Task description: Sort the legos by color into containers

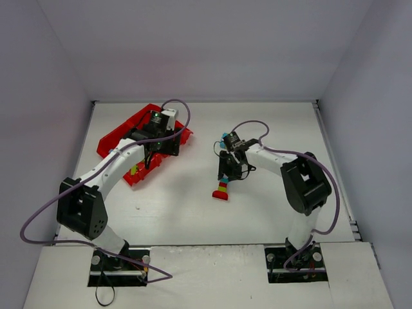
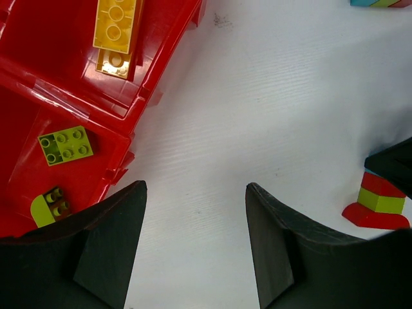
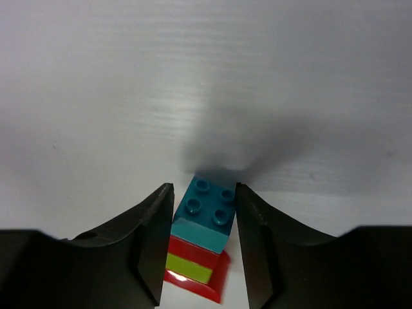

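A small lego stack [image 1: 221, 191] with a red base, a lime layer and a teal-blue top brick [image 3: 209, 206] lies on its side on the white table. My right gripper [image 3: 205, 193] is over it, its jaws closing on the two sides of the teal brick. The stack also shows in the left wrist view [image 2: 378, 205], its top hidden by a black finger. The red tray [image 1: 116, 136] lies at the back left. It holds a yellow brick [image 2: 116, 26], a lime brick [image 2: 64, 145] and a lime curved piece [image 2: 46, 207]. My left gripper [image 2: 196, 193] is open and empty above the table beside the tray's edge.
Another teal and lime piece [image 1: 224, 138] lies on the table just behind the right wrist, and its edge shows in the left wrist view [image 2: 380, 2]. White walls enclose the table on three sides. Purple cables loop off both arms.
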You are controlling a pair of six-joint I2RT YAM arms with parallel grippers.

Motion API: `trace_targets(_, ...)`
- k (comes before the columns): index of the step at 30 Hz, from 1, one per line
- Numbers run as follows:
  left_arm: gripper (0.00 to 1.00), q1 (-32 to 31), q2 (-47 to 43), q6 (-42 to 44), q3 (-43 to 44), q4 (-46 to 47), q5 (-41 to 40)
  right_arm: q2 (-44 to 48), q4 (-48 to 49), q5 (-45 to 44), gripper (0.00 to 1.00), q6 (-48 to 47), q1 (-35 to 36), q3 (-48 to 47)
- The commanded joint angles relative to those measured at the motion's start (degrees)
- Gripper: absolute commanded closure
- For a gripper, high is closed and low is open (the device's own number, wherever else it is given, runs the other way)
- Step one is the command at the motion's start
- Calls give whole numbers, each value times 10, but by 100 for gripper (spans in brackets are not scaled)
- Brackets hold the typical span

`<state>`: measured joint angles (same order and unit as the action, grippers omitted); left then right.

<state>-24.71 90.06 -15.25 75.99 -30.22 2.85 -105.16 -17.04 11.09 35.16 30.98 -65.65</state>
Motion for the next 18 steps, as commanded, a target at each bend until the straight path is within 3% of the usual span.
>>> trace_targets(1, 43, -3, -42, -2, 6, 12, -14, -31, 12, 2, 62, -27, 15, -70)
trace_targets(3, 43, -3, -46, 0, 7, 8, -21, -62, 15, 0, 68, -43, 17, -122)
trace_targets(4, 43, -3, -51, 3, 7, 6, -23, -73, 16, -2, 78, -61, 16, -139)
trace_targets(6, 43, -3, -54, 7, 5, 3, -40, -100, 17, -4, 88, -83, 16, -185)
trace_targets(11, 43, -2, -63, 6, 1, 1, -50, -127, 15, -21, 88, -165, 16, -243)
trace_targets(14, 43, -2, -60, 1, 1, 6, -47, -122, 15, -41, 66, -198, 16, -248)
trace_targets(15, 43, -1, -58, -1, 2, 7, -45, -119, 16, -45, 49, -202, 16, -247)
trace_targets(17, 43, -1, -53, -4, 5, 11, -43, -116, 15, -54, 31, -207, 16, -245)
trace_targets(18, 43, -1, -51, -5, 6, 13, -43, -115, 15, -56, 29, -205, 16, -244)
